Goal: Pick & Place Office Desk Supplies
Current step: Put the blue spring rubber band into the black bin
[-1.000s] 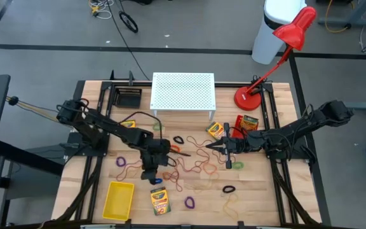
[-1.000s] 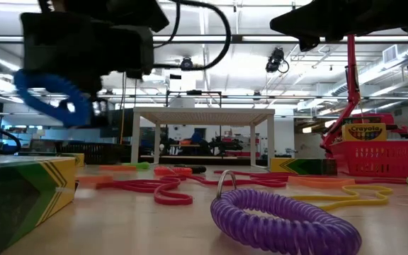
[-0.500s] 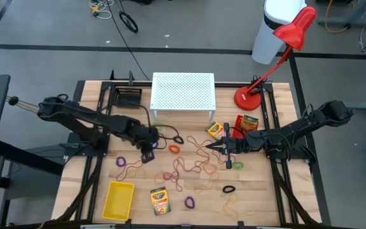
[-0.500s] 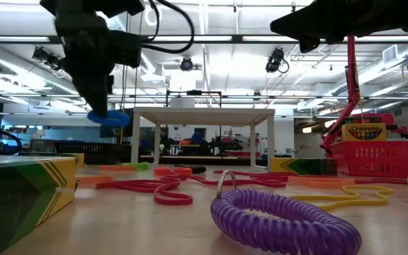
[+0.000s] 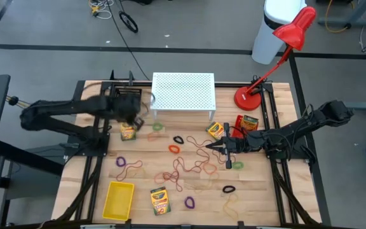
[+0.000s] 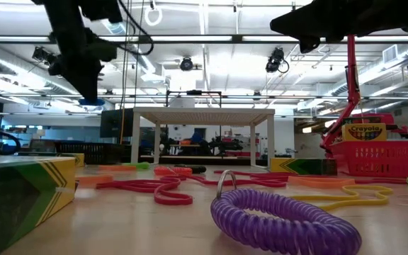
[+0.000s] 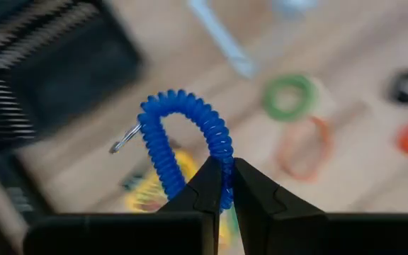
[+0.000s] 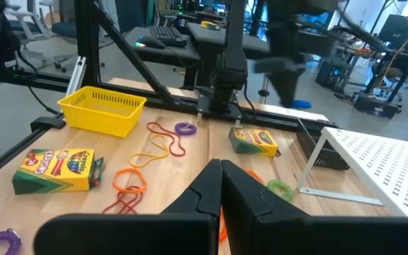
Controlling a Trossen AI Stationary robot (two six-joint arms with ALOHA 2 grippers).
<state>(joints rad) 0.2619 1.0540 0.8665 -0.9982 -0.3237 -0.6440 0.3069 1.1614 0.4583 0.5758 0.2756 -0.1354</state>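
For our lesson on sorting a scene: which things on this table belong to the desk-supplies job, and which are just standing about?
Belong to the job:
- blue coil loop, held in the left gripper
- purple coil loop
- crayon boxes
- rubber bands
- yellow basket

Just standing about:
- red desk lamp
- white perforated stand
- black tray

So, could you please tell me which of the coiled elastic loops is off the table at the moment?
The blue coiled loop: the left gripper pinches it between its jaws in the air. The purple, orange, green and black loops all lie on the wooden table.
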